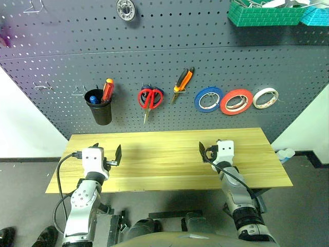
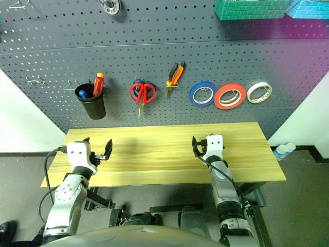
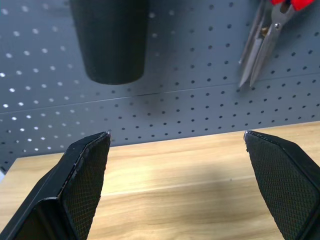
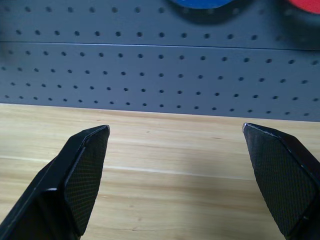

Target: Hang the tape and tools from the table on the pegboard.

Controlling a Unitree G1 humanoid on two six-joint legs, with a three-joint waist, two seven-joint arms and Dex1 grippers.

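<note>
The red-orange tape (image 1: 236, 101) hangs on the dark grey pegboard (image 1: 61, 67) between a blue roll and a cream-white roll. Left of it hang the orange-and-black pliers (image 1: 183, 82) and the red-handled scissors (image 1: 150, 98). The blue-handled screwdriver (image 1: 93, 99) stands in a black cup (image 1: 101, 112) on the board. Both grippers hover low over the wooden table (image 1: 164, 159), pointing at the board. My left gripper (image 1: 107, 152) is open and empty below the cup (image 3: 112, 40). My right gripper (image 1: 215, 150) is open and empty below the blue roll.
The blue roll (image 1: 208, 99) and the cream-white roll (image 1: 265, 98) flank the red-orange one. A red-and-yellow screwdriver (image 1: 107, 90) shares the cup. Bare wire hooks (image 1: 42, 86) sit at the board's left. Green (image 1: 262, 14) and teal bins hang top right. Bottles (image 1: 284, 153) stand on the floor.
</note>
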